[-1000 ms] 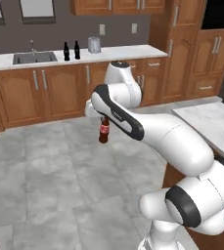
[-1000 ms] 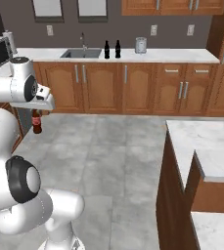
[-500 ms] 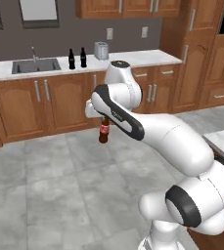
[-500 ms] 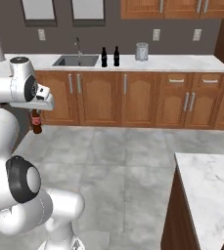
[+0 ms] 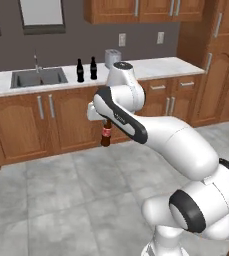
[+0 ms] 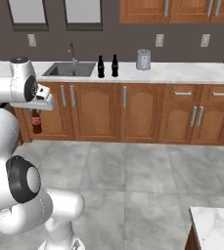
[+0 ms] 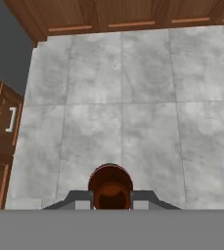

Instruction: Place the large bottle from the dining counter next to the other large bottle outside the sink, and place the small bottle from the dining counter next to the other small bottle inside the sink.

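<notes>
The grey tiled floor [image 5: 61,200] lies wide and bare under me, with open room on every side between my base and the run of wooden cabinets [image 6: 133,114] ahead.

Along those cabinets runs the long marble worktop [image 6: 182,73]. Toward its left end the dark sink [image 5: 38,76] is sunk into it, a curved silver tap [image 6: 72,51] standing at its back edge. I cannot see into the basin well enough to say what it holds.

Just right of the sink, on the worktop and outside the basin, two dark bottles [image 5: 86,69] stand upright side by side, near the front. They are too small here for any label to be read. Further right on the same worktop, close to the wall, stands a pale grey canister [image 6: 143,59].

At the lower right of the right base view a corner of another marble slab [image 6: 216,227] shows.

My fingers [image 7: 110,199] are pinched on the neck of a brown bottle [image 5: 106,135], which hangs upright below them, well above the floor and short of the cabinets. It has a red label band; the writing cannot be read. From above I see its round brown top [image 7: 110,186] between the two pads.
</notes>
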Motion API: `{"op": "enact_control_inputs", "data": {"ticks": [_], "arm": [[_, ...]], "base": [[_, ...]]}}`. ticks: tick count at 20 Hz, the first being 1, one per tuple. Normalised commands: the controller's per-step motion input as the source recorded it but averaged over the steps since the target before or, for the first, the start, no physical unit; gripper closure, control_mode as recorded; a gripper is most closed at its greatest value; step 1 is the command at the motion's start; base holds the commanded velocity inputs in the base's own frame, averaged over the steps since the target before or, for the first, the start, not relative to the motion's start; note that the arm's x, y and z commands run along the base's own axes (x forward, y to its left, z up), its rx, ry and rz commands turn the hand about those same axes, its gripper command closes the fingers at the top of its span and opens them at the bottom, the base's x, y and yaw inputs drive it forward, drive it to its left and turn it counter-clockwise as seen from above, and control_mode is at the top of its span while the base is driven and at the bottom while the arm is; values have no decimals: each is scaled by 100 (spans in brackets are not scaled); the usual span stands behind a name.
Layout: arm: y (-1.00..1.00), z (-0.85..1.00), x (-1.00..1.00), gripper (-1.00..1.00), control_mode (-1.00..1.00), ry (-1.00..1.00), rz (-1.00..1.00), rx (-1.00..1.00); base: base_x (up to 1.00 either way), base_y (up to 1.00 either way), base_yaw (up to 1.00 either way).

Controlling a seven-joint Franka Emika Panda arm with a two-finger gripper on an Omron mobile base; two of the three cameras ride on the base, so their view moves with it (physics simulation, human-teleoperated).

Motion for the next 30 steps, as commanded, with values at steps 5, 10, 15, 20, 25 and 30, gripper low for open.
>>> {"op": "enact_control_inputs", "data": {"ticks": [5,10,15,20,25,30], "arm": [[0,0,0,100,100,0,0,0],[0,0,0,100,100,0,0,0],[0,0,0,100,100,0,0,0],[0,0,0,100,100,0,0,0],[0,0,0,100,100,0,0,0],[0,0,0,100,100,0,0,0]], "base": [[100,26,0],[100,30,0],[100,42,-1],[100,48,-5],[95,58,-6],[97,40,-5]]}}
